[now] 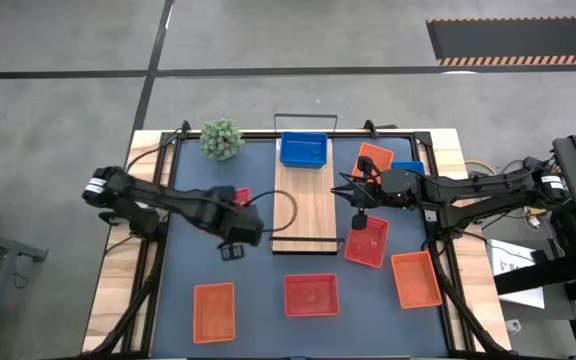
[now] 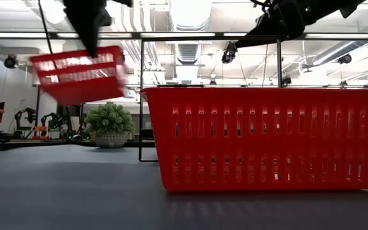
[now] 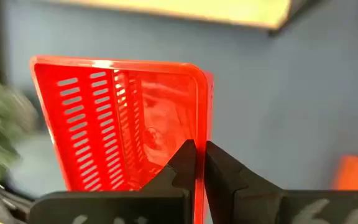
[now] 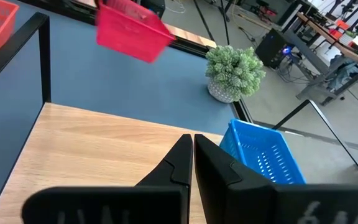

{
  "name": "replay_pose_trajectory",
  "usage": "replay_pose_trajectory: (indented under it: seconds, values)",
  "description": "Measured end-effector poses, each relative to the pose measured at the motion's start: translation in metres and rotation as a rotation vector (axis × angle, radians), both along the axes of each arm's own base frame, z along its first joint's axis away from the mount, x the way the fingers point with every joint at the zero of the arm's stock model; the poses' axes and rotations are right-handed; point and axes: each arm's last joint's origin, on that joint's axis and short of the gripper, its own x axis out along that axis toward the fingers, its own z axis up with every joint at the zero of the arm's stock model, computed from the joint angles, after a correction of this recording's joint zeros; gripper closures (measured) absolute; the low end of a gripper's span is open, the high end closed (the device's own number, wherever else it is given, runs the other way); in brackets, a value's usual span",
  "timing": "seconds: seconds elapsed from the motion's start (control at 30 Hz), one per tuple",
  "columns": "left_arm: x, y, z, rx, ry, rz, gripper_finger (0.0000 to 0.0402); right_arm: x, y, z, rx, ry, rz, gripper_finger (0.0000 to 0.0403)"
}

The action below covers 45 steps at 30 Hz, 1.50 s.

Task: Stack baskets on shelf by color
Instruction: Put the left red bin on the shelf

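Your left pincer (image 3: pixel 196 163) is clenched on the thin rim of a red basket (image 3: pixel 120 121), held aloft just left of the shelf (image 1: pixel 304 205). That slick perforated plastic could pivot and slip. Your right pincer (image 4: pixel 192 155), clenched empty, hovers over the smooth wooden plank, risking collision.

The high view looks straight down on the whole table (image 1: pixel 118 290). The low view sits at mat level, facing across. Both wrist views look close past their own fingers; both share the red basket (image 3: pixel 129 124) held aloft.
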Motion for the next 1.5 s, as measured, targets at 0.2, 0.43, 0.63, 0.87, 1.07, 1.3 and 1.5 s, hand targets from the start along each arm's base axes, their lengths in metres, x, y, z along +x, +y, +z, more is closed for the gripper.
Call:
replay_pose_trajectory:
  seconds: [0.2, 0.43, 0.63, 0.87, 1.07, 1.3, 1.5]
  values:
    - [0.041, 0.027, -0.006, 0.056, -0.014, -0.182, 0.0401, -0.001, 0.000, -0.001, 0.008, 0.014, -0.003, 0.0394]
    - [0.073, 0.051, -0.013, 0.095, -0.093, -0.253, 0.0401, -0.001, 0.000, -0.002, 0.010, 0.017, -0.004, 0.0394]
    - [0.089, 0.055, -0.025, 0.079, -0.154, -0.255, 0.0401, -0.001, 0.000, -0.002, 0.014, 0.019, -0.006, 0.0394]
    - [0.099, 0.054, -0.035, 0.061, -0.171, -0.267, 0.0390, -0.001, 0.000, -0.002, 0.014, 0.023, -0.006, 0.0394]
    - [0.108, 0.056, -0.029, 0.077, -0.284, -0.248, 0.0350, -0.001, 0.000, -0.002, 0.017, 0.023, -0.007, 0.0394]
    - [0.106, 0.058, -0.026, 0.075, -0.283, -0.247, 0.0311, -0.002, 0.000, -0.004, 0.033, 0.039, -0.014, 0.0394]
    - [0.061, 0.059, -0.007, 0.076, -0.096, -0.236, 0.0307, -0.002, 0.000, -0.004, 0.040, 0.040, -0.017, 0.0394]
